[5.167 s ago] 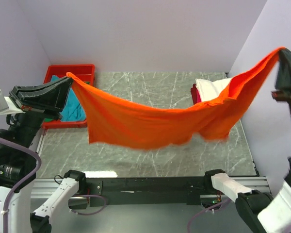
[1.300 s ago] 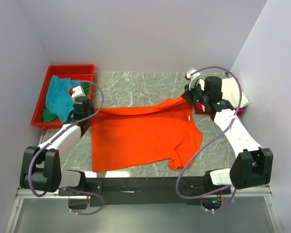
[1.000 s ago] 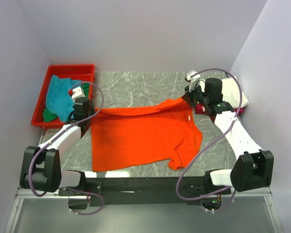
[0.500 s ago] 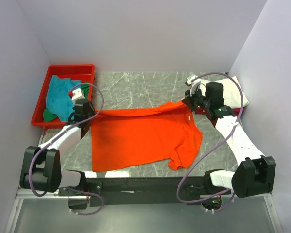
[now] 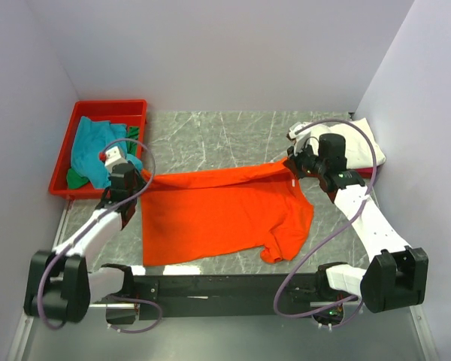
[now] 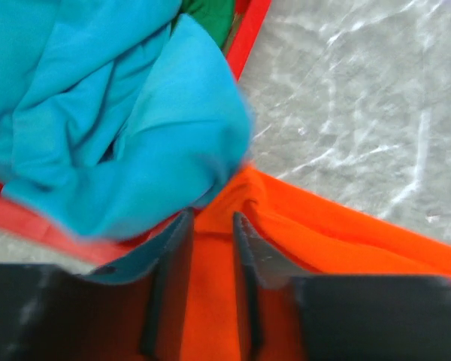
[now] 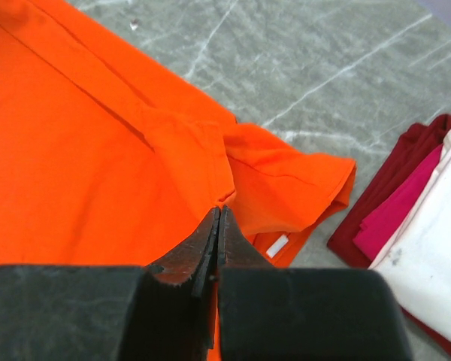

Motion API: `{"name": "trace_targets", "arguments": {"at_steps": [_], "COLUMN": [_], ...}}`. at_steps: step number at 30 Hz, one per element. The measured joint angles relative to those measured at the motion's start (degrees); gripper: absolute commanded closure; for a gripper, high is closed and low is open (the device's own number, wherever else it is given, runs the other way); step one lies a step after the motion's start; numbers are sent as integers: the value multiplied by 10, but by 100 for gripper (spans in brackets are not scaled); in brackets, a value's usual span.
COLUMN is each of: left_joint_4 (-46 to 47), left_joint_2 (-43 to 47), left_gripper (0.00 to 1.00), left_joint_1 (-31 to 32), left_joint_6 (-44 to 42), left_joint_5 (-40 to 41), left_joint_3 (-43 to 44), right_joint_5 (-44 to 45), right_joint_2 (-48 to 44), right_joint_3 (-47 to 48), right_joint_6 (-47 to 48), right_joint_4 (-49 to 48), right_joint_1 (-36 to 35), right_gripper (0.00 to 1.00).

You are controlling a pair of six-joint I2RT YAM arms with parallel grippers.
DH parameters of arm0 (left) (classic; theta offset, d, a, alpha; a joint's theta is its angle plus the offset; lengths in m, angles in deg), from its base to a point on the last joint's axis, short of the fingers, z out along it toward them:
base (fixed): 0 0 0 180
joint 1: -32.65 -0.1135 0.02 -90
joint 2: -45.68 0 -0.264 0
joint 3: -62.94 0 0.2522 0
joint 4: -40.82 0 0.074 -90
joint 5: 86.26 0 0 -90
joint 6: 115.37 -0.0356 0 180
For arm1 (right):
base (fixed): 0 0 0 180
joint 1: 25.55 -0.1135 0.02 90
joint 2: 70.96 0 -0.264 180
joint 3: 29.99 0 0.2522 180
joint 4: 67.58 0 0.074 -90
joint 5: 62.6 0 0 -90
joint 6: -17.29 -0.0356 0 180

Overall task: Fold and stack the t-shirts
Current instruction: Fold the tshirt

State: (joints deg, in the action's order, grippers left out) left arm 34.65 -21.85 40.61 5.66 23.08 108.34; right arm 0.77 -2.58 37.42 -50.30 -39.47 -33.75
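Note:
The bright orange t-shirt (image 5: 218,218) lies spread on the marble table, its far edge stretched between both grippers. My left gripper (image 5: 137,180) is at the shirt's far left corner. In the left wrist view its jaws (image 6: 211,216) stand apart, with orange cloth (image 6: 346,233) lying loose between and under them. My right gripper (image 5: 292,167) is shut on the shirt's far right shoulder; in the right wrist view its tips (image 7: 218,212) pinch the cloth (image 7: 75,150) beside the sleeve. A teal t-shirt (image 5: 90,150) and a green one (image 5: 134,134) lie in the tray.
The red plastic tray (image 5: 109,107) stands at the far left, with the teal cloth (image 6: 113,113) hanging over its rim (image 6: 248,37). A folded pile with a white shirt (image 5: 364,139) on top of magenta cloth (image 7: 395,218) sits at the far right, close to the right gripper.
The shirt hung in the air between both arms; it has come down onto the table. In the last half second the left jaws parted and the left arm drew back slightly.

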Motion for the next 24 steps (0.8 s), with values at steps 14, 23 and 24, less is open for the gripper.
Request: {"name": "trace_targets", "arguments": {"at_steps": [14, 23, 24], "left_joint_4": [-43, -113, -118], "left_joint_2": [344, 356, 356], "left_gripper": [34, 33, 33], "left_joint_1": [0, 0, 0], "left_joint_6": [35, 19, 15], "left_joint_5": [-10, -17, -19], "left_joint_3": [-79, -36, -28], "right_joint_5": [-1, -32, -35], "right_joint_2": [-2, -17, -19], "right_joint_3": [-26, -26, -26], "right_joint_6": [28, 62, 67], "right_joint_4": [16, 60, 66], "right_joint_1": [2, 2, 2], "right_gripper": [100, 100, 100]}}
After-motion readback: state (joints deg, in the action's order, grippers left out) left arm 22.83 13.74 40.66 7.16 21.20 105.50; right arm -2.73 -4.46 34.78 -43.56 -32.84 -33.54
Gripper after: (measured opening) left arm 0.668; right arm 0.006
